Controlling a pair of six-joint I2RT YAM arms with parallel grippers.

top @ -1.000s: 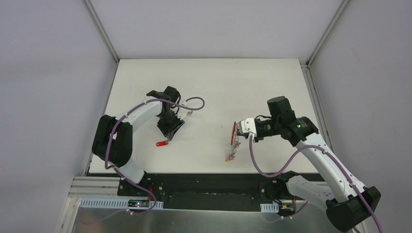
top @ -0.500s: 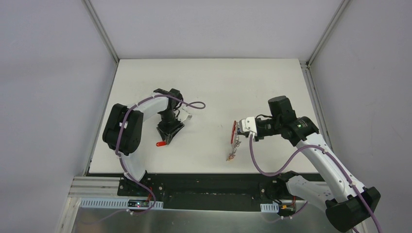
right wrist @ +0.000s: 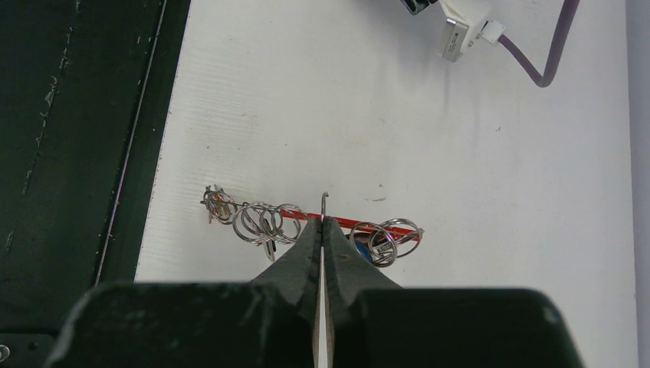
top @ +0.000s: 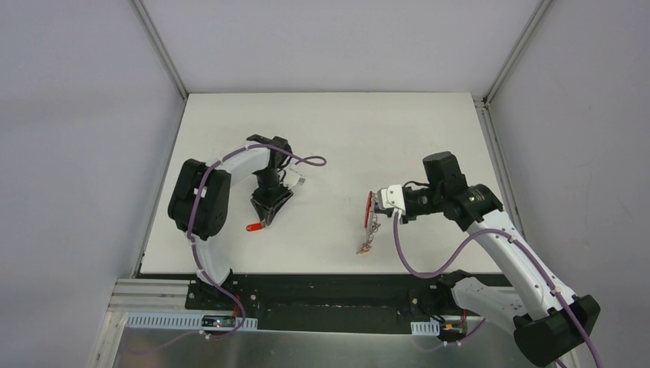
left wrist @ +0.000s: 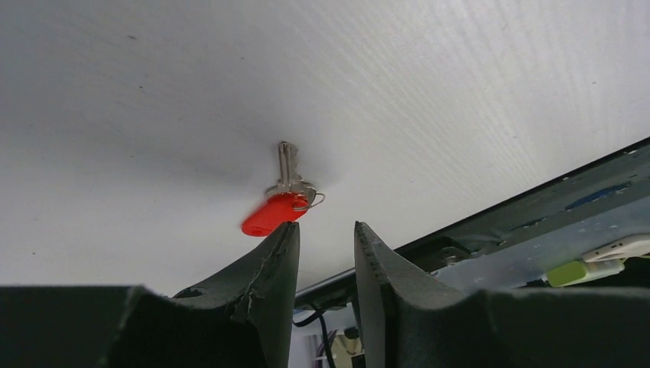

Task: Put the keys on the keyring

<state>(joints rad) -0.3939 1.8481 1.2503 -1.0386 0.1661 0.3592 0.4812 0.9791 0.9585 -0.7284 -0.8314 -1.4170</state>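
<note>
A red-headed key (top: 253, 227) lies on the white table (top: 345, 130), left of centre. My left gripper (top: 267, 208) hovers just above it, open and empty. In the left wrist view the key (left wrist: 272, 214) sits just past the left fingertip (left wrist: 285, 239), its silver blade pointing away, and nothing is between the jaws of the left gripper (left wrist: 326, 230). My right gripper (top: 381, 205) is shut on the keyring (top: 369, 211) and holds its red band up, with the grey rings trailing down to the table. In the right wrist view the right gripper (right wrist: 323, 222) pinches the keyring (right wrist: 264, 221) at the middle of the band.
A purple cable (top: 306, 162) loops beside the left wrist. The black strip (top: 322, 284) runs along the table's near edge, close to the key and the hanging rings. Grey walls enclose the table at the back and sides.
The left arm's elbow has swung right and back and its wrist has turned above the key. The key, keyring and right arm have not moved.
</note>
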